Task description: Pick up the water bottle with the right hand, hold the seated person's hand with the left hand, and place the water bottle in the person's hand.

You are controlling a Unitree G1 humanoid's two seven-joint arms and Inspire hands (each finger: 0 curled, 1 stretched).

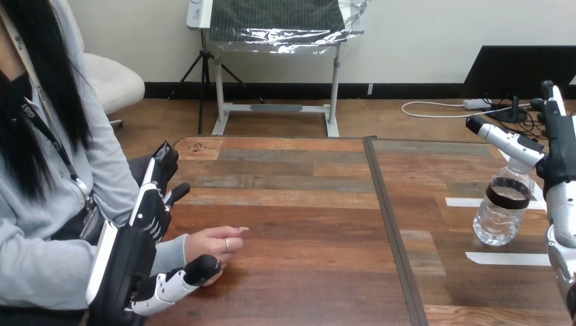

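Pick-up not done: the water bottle (501, 210) stands on the desk (306, 204), just below the released fingers (506, 140) of the right hand (557, 153). The left hand (146, 227), fingers unclenched, flanks the person's hand (212, 246). Hold and handover remain.

Clear water bottle (501, 210), dark band

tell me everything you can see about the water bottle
The water bottle is clear, ribbed plastic with a dark band round its upper part. It stands upright on the wooden table at the right, between white tape strips. The right hand hangs over its top; contact there cannot be told.
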